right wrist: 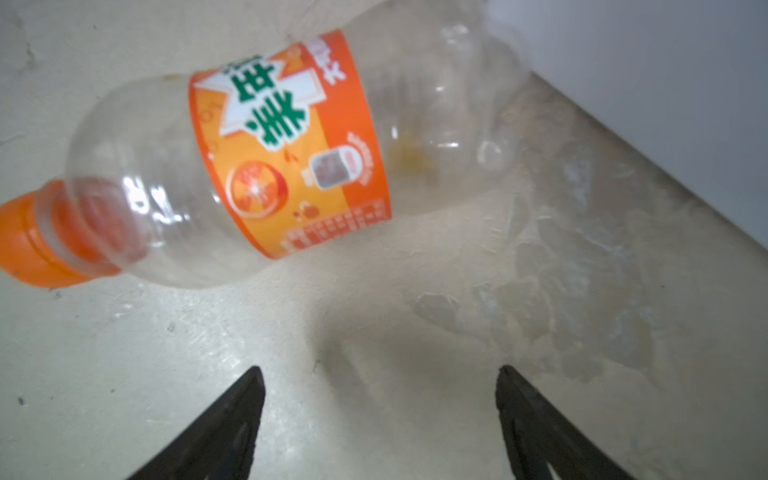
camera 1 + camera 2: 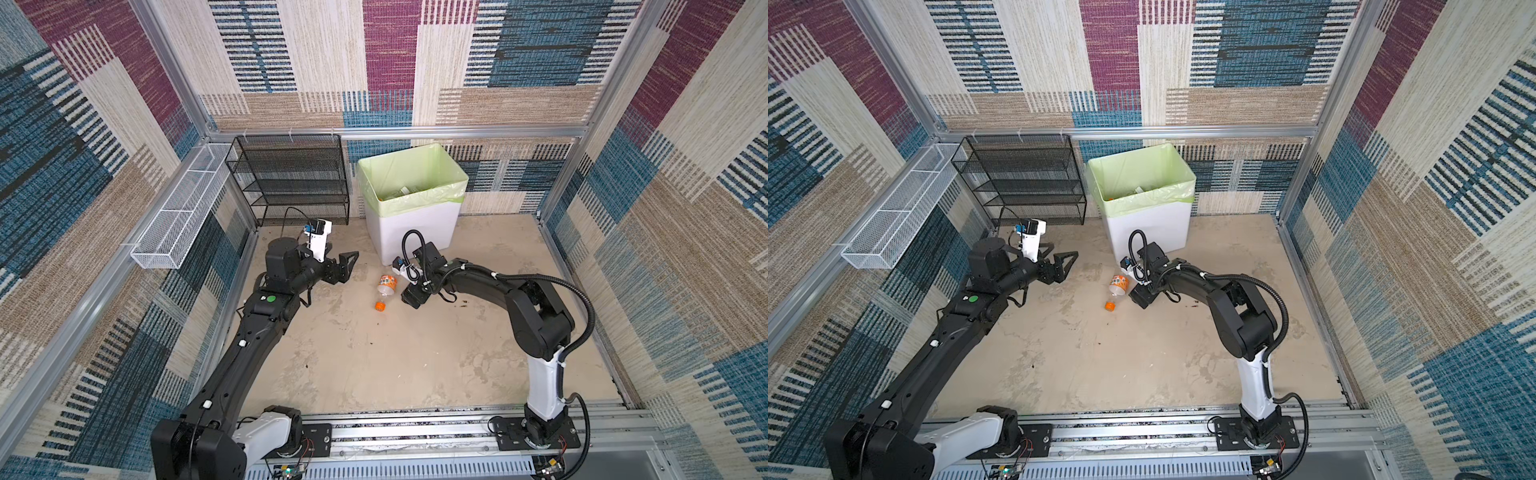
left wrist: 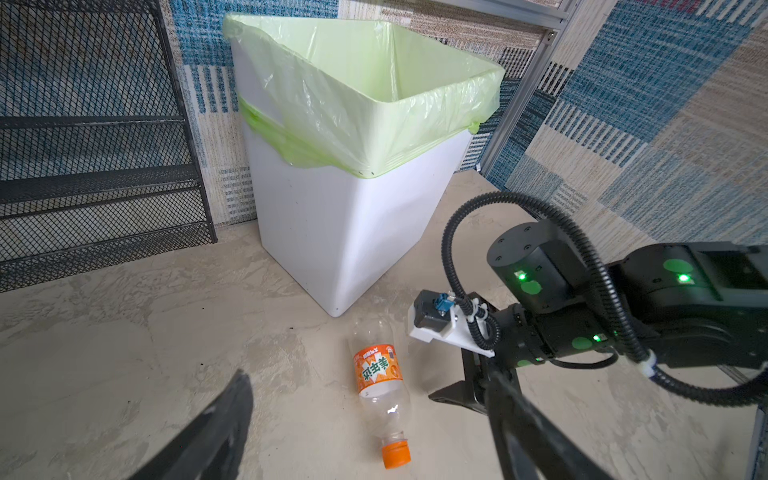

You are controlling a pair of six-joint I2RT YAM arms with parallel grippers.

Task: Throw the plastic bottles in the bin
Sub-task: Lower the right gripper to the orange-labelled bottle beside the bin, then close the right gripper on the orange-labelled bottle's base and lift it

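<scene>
Orange-capped clear bottle (image 2: 386,286) lies near the bin (image 2: 415,232) (green-lined); right gripper (image 1: 380,370) gapes empty just beside it, left gripper (image 2: 344,252) gapes empty nearby.

Clear bottle (image 2: 385,290) with orange label (image 3: 377,368), green-and-white lettering, orange cap (image 2: 380,306). Far white bin (image 2: 411,237), pale green bag (image 2: 415,198). Black mesh rack (image 2: 291,183) far left; white wire basket (image 2: 174,226). Mottled beige floor (image 2: 374,357). Striped patchwork walls (image 2: 390,45): blue, maroon, beige.
</scene>
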